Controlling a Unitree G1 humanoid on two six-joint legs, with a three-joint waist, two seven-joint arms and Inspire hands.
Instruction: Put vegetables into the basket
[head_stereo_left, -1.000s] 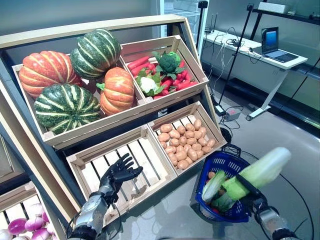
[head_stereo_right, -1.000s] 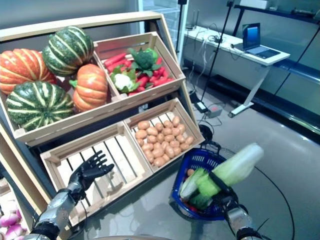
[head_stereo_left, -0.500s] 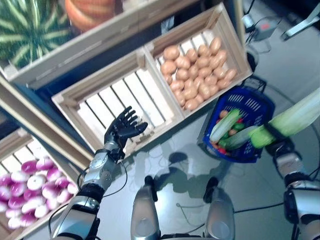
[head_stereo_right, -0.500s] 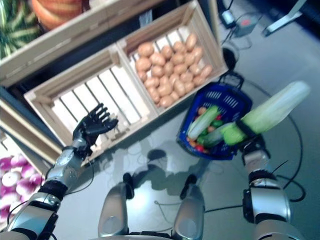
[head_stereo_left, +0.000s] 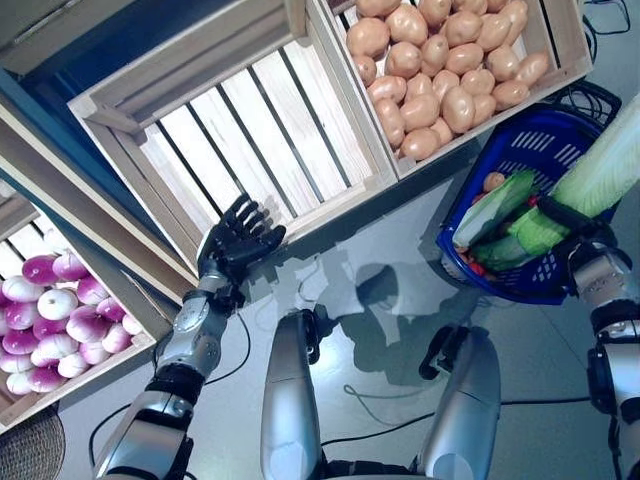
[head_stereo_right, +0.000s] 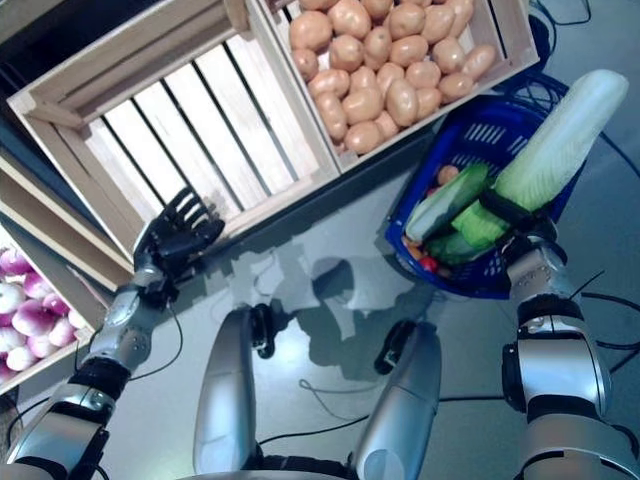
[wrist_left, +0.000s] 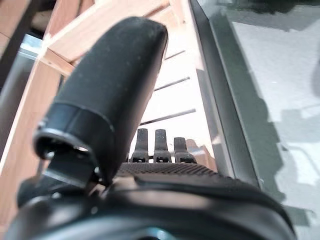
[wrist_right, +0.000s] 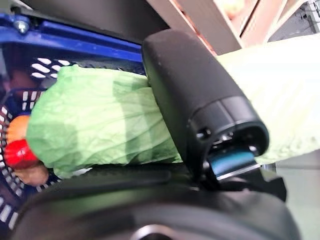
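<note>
My right hand (head_stereo_left: 575, 225) is shut on a long pale green cabbage (head_stereo_left: 600, 172), also seen in the right wrist view (wrist_right: 105, 125). It holds the cabbage slanted over the near right rim of the blue plastic basket (head_stereo_left: 520, 135), leafy end down toward the inside. The basket stands on the floor and holds another long green vegetable (head_stereo_left: 495, 205) with small red and orange ones (wrist_right: 17, 145). My left hand (head_stereo_left: 238, 240) is open and empty at the front edge of the empty wooden crate (head_stereo_left: 235, 130); its fingers (wrist_left: 156, 145) point into the crate.
A crate of potatoes (head_stereo_left: 440, 70) sits on the stand just beyond the basket. A lower crate of purple and white onions (head_stereo_left: 50, 320) is at the left. Grey floor lies in front of the stand.
The camera has tilted further down, so the whole picture shifted. My right hand still holds the cabbage over the basket's rim. My left hand stays open at the empty crate.
</note>
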